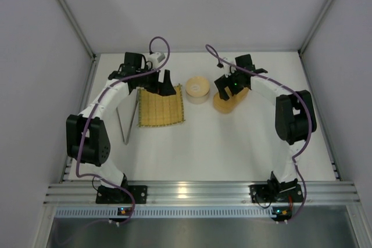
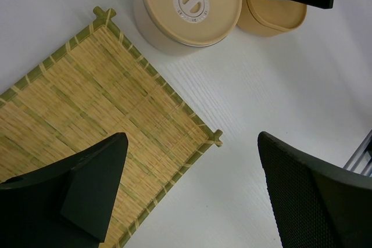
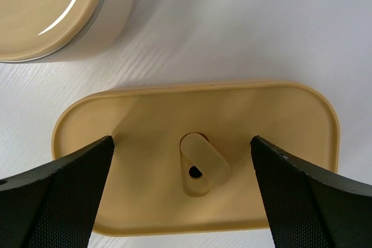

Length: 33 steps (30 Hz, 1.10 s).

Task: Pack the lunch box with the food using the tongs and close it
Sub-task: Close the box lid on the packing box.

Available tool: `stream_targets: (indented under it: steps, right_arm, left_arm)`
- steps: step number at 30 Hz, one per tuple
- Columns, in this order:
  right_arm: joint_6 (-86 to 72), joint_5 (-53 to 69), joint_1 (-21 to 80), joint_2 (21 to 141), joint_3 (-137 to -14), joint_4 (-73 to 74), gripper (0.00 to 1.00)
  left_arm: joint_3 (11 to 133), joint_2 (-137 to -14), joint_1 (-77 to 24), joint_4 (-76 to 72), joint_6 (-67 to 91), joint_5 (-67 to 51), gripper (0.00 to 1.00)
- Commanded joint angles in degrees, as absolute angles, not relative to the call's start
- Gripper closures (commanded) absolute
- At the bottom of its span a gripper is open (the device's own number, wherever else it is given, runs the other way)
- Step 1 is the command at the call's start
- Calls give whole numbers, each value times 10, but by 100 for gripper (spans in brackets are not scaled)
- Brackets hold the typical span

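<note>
**Lunch box [image 1: 235,101], yellow-orange plastic, lid on: bench [image 1: 232,149], between 2 and 3 o'clock of centre, under the spread right end effector [image 3: 181,142].**
Rigid moulded shell, judged light; the smooth lid is likely slippery under hard pads. The lid is flat with a raised rim and a small vent tab [image 3: 203,160] at centre. Best taken across the narrow width at the rim, not by the tab, since the length looks wider than the jaws' reach. Round container [image 2: 192,4] stands just beside it at 9 o'clock. Tongs [image 1: 123,121], thin metal and judged stiff yet springy and slick, lie at 9 o'clock of the woven mat [image 2: 87,103]; grip mid-arm. Left end effector [image 2: 192,137] hangs spread and empty over the mat's corner. No food shows in any view.
</note>
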<state>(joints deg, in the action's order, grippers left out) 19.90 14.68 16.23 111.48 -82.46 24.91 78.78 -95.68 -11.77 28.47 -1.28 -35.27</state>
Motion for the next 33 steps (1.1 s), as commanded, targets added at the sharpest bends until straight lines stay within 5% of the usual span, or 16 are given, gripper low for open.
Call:
stream_targets:
  steps: [1,21,33]
  right_arm:
    - [208,191,176,1150,-797,351,1]
    - [294,245,171,1161,-783,418,1]
    - [181,291,138,1078,-806,349,0]
  left_arm:
    - [820,-964,-114,272,-25,-378,2]
    - [831,-983,-105,278,-20,-396,2]
    - [830,-985,-105,277,-17,-400,2]
